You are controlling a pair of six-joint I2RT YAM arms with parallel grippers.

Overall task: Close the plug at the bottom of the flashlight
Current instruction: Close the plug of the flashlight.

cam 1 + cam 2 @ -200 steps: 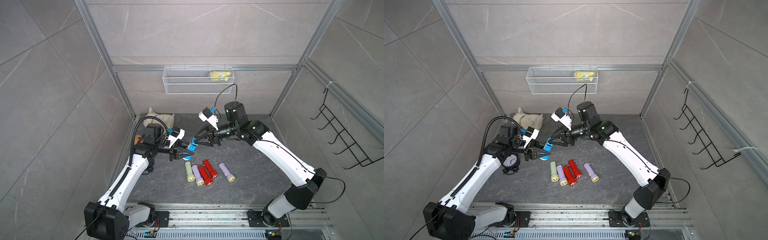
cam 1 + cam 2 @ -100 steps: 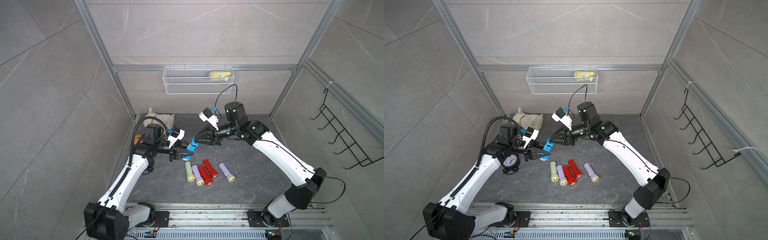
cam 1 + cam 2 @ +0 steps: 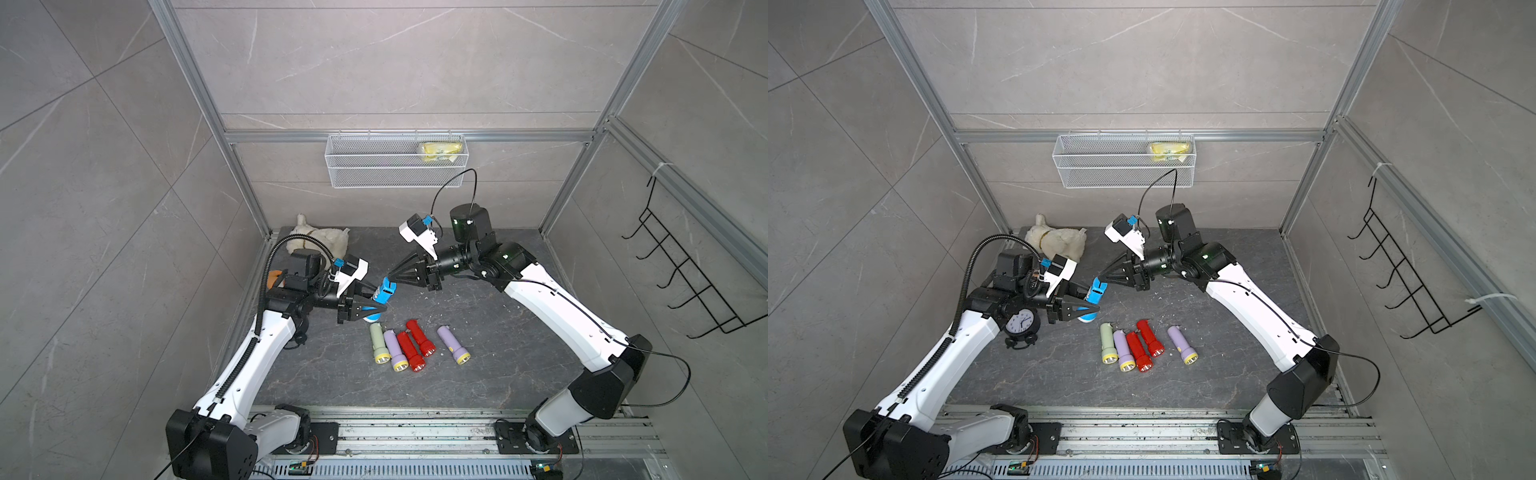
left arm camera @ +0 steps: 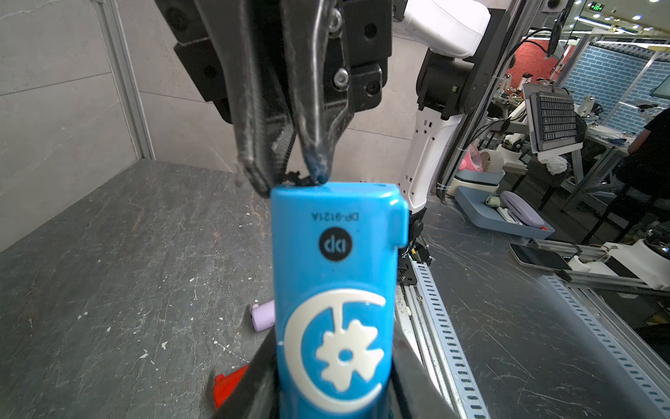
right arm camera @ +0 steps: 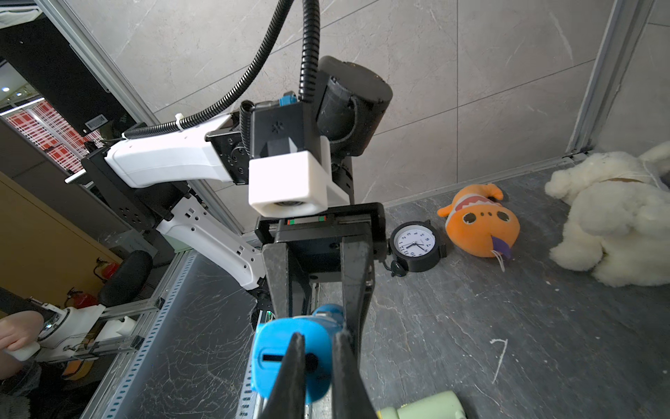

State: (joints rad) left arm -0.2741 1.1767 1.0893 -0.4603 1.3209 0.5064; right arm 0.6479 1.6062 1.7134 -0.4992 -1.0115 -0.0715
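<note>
A blue flashlight [image 3: 384, 291] [image 3: 1096, 293] hangs above the dark floor, and my left gripper [image 3: 380, 309] [image 3: 1094, 309] is shut on its lower body. The left wrist view shows its blue body [image 4: 337, 290] rising between my left gripper [image 4: 333, 399] fingers. My right gripper [image 3: 390, 279] [image 3: 1100, 279] is shut, with its tips against the flashlight's bottom end [image 5: 286, 359]. That end face shows a dark slot and a round hole beside my right gripper [image 5: 318, 337]. A small dark bit sits between the right gripper [image 4: 290, 177] tips. I cannot make out the plug itself.
Several flashlights lie in a row on the floor below: green [image 3: 378, 343], purple [image 3: 392, 349], two red [image 3: 409, 351], purple [image 3: 452, 344]. A black clock [image 3: 1020, 322], an orange fish toy [image 5: 478, 225] and a white plush [image 3: 320, 241] lie left. A wire basket [image 3: 395, 166] hangs on the back wall.
My right gripper's jaws have closed from clearly apart to shut at the flashlight's bottom end. The left gripper and the flashlight have barely moved.
</note>
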